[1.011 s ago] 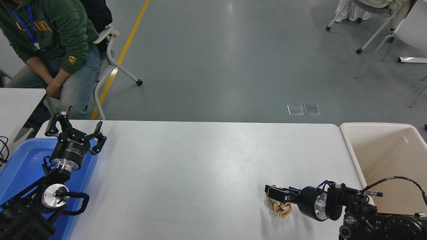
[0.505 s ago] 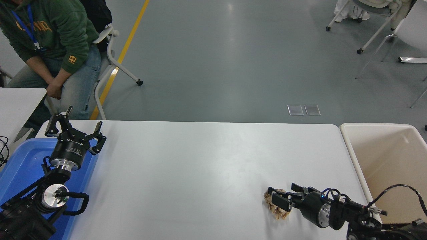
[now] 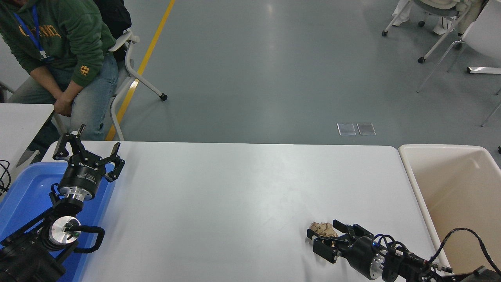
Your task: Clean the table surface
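Observation:
The table surface is a wide white top that fills the middle of the view. A crumpled brown paper wad lies on it near the front right. My right gripper comes in low from the lower right, its fingers spread open around the near side of the wad, which partly shows between them. Whether the fingers touch the paper is unclear. My left gripper stays parked at the lower left, open and holding nothing, over the blue tray's far corner.
A blue plastic tray sits at the table's left end under the left arm. A beige bin stands against the table's right end. A person sits beyond the far left corner, beside a smaller white tabletop.
My right arm has turned, staying at about the same height. Its fingers have spread from over the wad to around its near side. The left arm has not moved.

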Action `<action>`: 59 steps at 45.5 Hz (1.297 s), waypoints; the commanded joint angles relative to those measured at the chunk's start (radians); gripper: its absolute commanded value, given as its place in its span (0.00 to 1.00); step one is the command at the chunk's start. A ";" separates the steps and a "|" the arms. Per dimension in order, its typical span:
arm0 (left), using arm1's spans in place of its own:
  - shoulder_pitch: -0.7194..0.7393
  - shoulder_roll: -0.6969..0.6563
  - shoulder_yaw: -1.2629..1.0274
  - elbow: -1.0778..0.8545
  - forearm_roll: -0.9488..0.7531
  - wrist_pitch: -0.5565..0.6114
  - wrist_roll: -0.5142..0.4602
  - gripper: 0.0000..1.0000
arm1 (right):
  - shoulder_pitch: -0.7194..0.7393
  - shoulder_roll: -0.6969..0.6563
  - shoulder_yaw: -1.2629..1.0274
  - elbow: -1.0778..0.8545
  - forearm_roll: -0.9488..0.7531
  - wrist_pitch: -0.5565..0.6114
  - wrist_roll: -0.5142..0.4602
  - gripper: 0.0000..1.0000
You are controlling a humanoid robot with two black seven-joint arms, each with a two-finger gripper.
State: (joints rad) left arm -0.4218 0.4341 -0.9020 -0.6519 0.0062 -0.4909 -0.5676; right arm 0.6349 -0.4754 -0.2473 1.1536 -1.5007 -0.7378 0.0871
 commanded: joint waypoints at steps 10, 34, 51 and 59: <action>0.000 0.000 0.000 0.000 0.000 0.000 0.000 0.99 | -0.021 0.070 -0.012 -0.113 -0.001 -0.049 0.005 1.00; 0.000 0.000 0.000 0.000 0.000 0.000 0.000 0.99 | -0.047 0.097 -0.014 -0.163 -0.003 -0.091 0.031 0.99; 0.000 0.000 0.000 0.000 0.000 0.000 0.000 0.99 | -0.078 0.110 -0.014 -0.206 -0.003 -0.107 0.042 0.98; 0.000 0.000 0.000 0.000 0.000 0.000 0.000 0.99 | -0.093 0.144 -0.014 -0.271 -0.003 -0.135 0.051 0.97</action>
State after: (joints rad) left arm -0.4218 0.4341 -0.9020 -0.6519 0.0061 -0.4909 -0.5676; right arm 0.5625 -0.3629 -0.2607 0.9467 -1.5033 -0.8465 0.1281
